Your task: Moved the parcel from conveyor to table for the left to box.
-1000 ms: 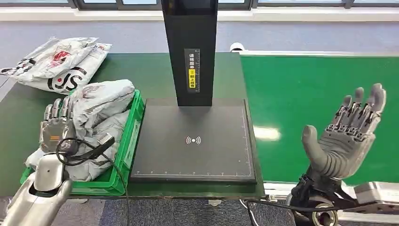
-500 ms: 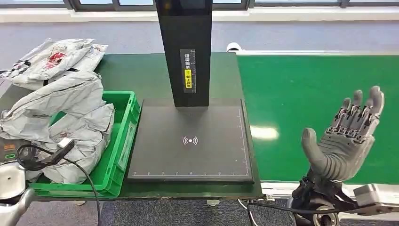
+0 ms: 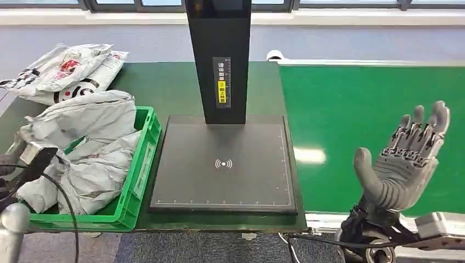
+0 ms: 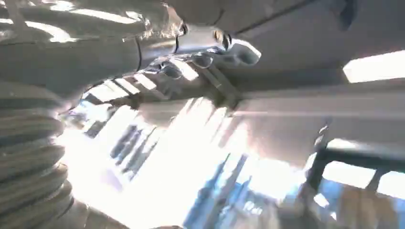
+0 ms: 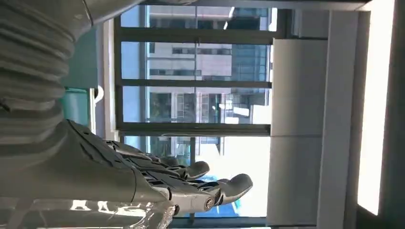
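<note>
Left robot hand (image 4: 200, 52) blurred, its grip unreadable against window glare.

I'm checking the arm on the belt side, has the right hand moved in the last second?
No. The right hand is open, upright over the green conveyor, in the same place beside the black scanner pad.

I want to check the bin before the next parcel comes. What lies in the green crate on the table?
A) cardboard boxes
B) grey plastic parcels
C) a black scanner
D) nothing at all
B: crumpled grey parcels fill the green crate and rise above its rim.
</note>
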Tool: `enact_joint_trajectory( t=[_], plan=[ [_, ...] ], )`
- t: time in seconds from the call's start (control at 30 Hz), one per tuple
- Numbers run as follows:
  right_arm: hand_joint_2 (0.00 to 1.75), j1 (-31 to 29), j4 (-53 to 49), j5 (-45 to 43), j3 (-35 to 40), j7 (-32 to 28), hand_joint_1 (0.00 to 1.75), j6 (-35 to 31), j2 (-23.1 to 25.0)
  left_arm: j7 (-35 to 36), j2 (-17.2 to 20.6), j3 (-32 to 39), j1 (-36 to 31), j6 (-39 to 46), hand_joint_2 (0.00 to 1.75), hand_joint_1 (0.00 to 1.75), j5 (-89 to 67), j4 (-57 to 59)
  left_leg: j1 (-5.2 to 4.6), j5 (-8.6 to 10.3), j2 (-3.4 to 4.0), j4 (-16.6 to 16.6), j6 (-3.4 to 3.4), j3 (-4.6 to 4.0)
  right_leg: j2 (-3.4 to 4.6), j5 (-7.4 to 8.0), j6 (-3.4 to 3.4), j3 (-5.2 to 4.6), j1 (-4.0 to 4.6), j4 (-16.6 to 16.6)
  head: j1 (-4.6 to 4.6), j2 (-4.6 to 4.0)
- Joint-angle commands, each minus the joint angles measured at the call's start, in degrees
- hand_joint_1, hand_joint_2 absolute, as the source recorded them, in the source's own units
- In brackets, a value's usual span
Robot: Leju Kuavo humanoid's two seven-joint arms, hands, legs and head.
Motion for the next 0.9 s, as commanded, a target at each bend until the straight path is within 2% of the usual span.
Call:
enact_joint_trajectory(
  t=[0.03,0.27,0.33,0.43,0.53,0.6,0.77,0.8,0.9],
  plan=[
    [1.75,-2.3,3.49,-1.12,1.06,-0.56,0.0,-0.16,-0.27,-11.33,-14.16,6.71,-7.63,-0.15,1.75,0.0,12.9,-10.53,0.0,0.09,-0.1,-0.08,0.09,0.01,-0.18,0.05,0.05,0.08,0.02,-0.12,0.0,0.02],
    [1.75,-2.97,4.8,-2.34,2.37,-1.46,0.0,-1.22,-1.03,-6.01,-8.48,-6.52,-11.95,-0.15,1.75,0.0,22.35,-11.42,0.08,0.1,-0.34,0.04,0.03,-0.05,-0.39,0.02,0.02,0.05,0.07,-0.07,0.0,0.02],
    [1.75,-3.35,5.1,-2.8,2.69,-1.46,0.0,-1.43,-1.29,-6.94,-8.22,-7.73,-13.34,-0.15,1.75,0.0,25.63,-11.24,0.05,0.1,-0.29,0.02,0.04,-0.02,-0.36,0.02,0.02,0.04,0.02,-0.04,0.0,0.0],
    [1.75,-3.92,5.6,-3.51,3.12,-1.73,0.0,-1.96,-1.96,-6.53,-6.0,-13.59,-13.26,-1.03,1.75,0.0,34.54,-12.54,0.11,0.14,-0.32,0.01,0.02,-0.03,-0.4,0.04,0.02,0.06,0.06,-0.09,0.0,0.02],
    [1.75,-4.19,5.78,-3.85,3.07,-1.8,0.0,-2.0,-2.04,-6.04,-5.88,-17.31,-12.64,-3.41,1.75,0.0,38.35,-14.06,0.11,0.11,-0.23,0.01,0.01,0.02,-0.3,0.04,0.02,0.08,0.06,-0.09,0.0,0.02],
    [1.75,-4.33,5.86,-4.1,2.99,-1.76,0.0,-1.73,-2.1,-5.66,-7.05,-21.42,-11.94,-9.07,1.75,0.0,47.01,-15.85,0.08,0.12,-0.24,-0.01,0.01,0.01,-0.31,0.04,0.03,0.06,0.04,-0.09,0.0,0.0],
    [1.75,-5.12,6.86,-4.27,3.29,-1.41,0.0,-0.67,-1.65,-6.09,-9.58,-28.41,-11.08,-11.19,1.75,0.0,51.29,-16.19,0.04,0.11,-0.24,-0.03,0.01,0.06,-0.3,0.04,0.04,0.12,0.03,-0.13,0.0,0.0],
    [1.75,-5.5,7.48,-4.36,3.65,-1.08,0.0,-0.25,-1.59,-6.63,-10.3,-31.02,-10.42,-13.67,1.75,0.0,53.85,-15.59,0.03,0.15,-0.26,-0.1,0.04,0.09,-0.35,0.07,0.05,0.18,0.02,-0.2,0.0,0.02],
    [1.75,-6.73,9.31,-4.6,4.85,-0.54,0.0,0.38,-1.38,-8.92,-14.05,-37.16,-9.5,-17.47,1.75,0.0,61.02,-12.29,-0.05,0.11,-0.21,-0.1,0.02,0.14,-0.28,0.04,0.05,0.18,-0.03,-0.14,0.0,0.0]
  ],
)
